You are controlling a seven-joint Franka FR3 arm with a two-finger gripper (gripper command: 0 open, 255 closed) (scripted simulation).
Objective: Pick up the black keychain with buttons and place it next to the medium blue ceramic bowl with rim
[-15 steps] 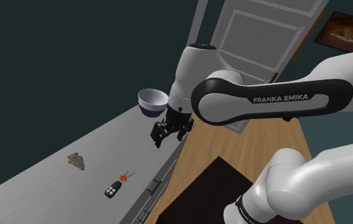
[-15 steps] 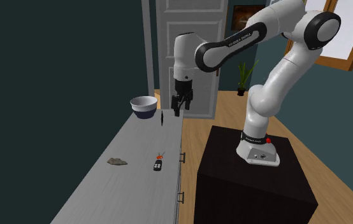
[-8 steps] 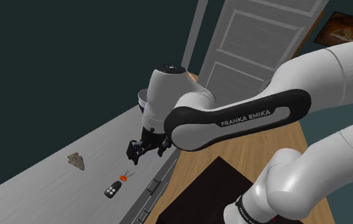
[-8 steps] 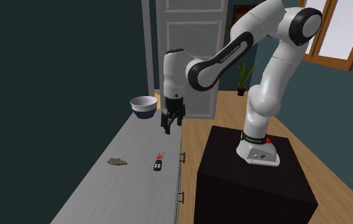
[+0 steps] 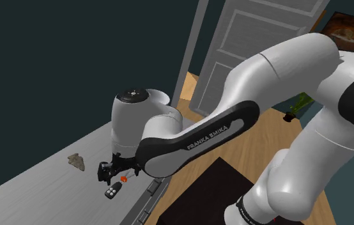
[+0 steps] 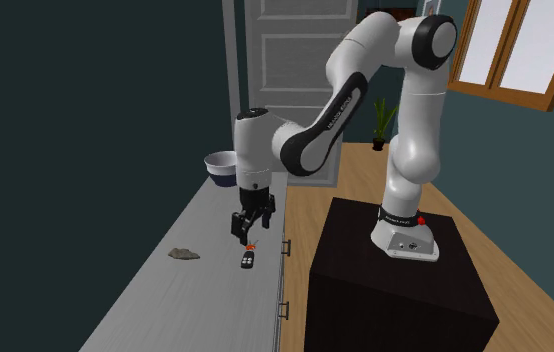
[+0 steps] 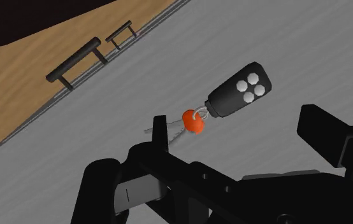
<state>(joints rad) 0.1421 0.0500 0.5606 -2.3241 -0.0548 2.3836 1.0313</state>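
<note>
Stand (image 6: 395,300): dark box, closest to me, arm (image 6: 317,128) mounted on top and stretched out over the grey worktop (image 6: 165,300).

Fingers (image 7: 327,135): spread wide, nothing betw. them, nothing held. They hang tips-down above the worktop's front edge strip, abt halfway along its length. From the second exterior view I see a gap betw. tips and surface, so no contact.

Keychain (image 7: 240,90): black fob w/ four pale round buttons, lying flat just inside the front edge, the edge that carries the drawer handles (image 7: 73,63). A small ring ties it to an orange bead (image 7: 192,122), and thin metal bits (image 7: 162,130) trail off the bead. Fingers sit over the bead end. The fob itself lies a little toward the worktop's near end, outside the gap.

Grey-brown lump (image 6: 183,254): roughly level w/ the keychain but nearer the worktop's back edge, apart from it.

Bowl (image 6: 219,166): at the worktop's far end, well apart from the keychain. White inside, dark blue outside, one side hidden behind the arm.

Beyond that: wood floor (image 6: 355,180), white panelled door (image 6: 295,60), potted plant (image 6: 381,120), wood-framed window (image 6: 510,50).
</note>
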